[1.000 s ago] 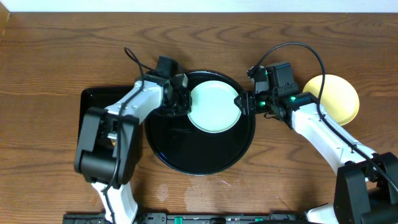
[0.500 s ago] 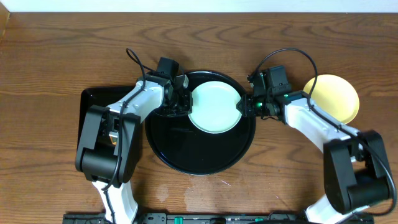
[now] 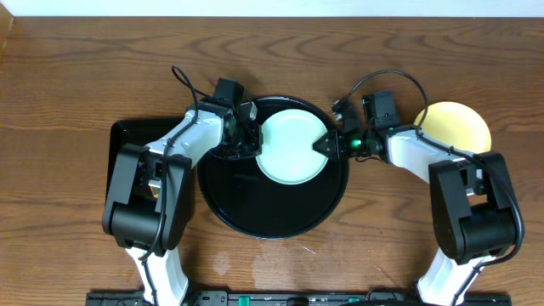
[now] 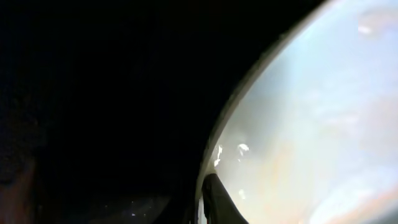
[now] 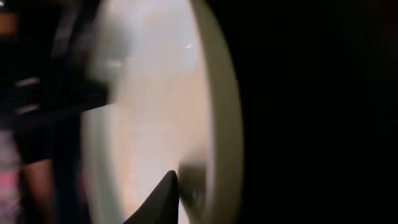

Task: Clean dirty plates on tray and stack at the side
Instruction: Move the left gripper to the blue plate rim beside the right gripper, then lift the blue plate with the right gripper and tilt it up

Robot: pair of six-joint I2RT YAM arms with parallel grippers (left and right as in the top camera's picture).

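A pale mint-blue plate (image 3: 291, 146) lies in the far half of the round black tray (image 3: 272, 212). My left gripper (image 3: 253, 136) is at the plate's left rim; in the left wrist view one dark finger (image 4: 214, 202) lies on the plate (image 4: 311, 118) with the rim between the jaws. My right gripper (image 3: 325, 143) is at the plate's right rim; its wrist view shows a fingertip (image 5: 165, 199) on the plate's inner face (image 5: 149, 106), blurred. A pale yellow plate (image 3: 459, 132) lies on the table to the right. No other mint-blue plate is visible.
A rectangular black tray (image 3: 127, 140) lies left of the round tray, partly under my left arm. The near half of the round tray is bare black. Wood table (image 3: 382, 238) surrounds it all.
My right arm has swung its elbow back toward the yellow plate and its gripper has edged slightly left onto the plate's rim. The left arm and the plates have not moved.
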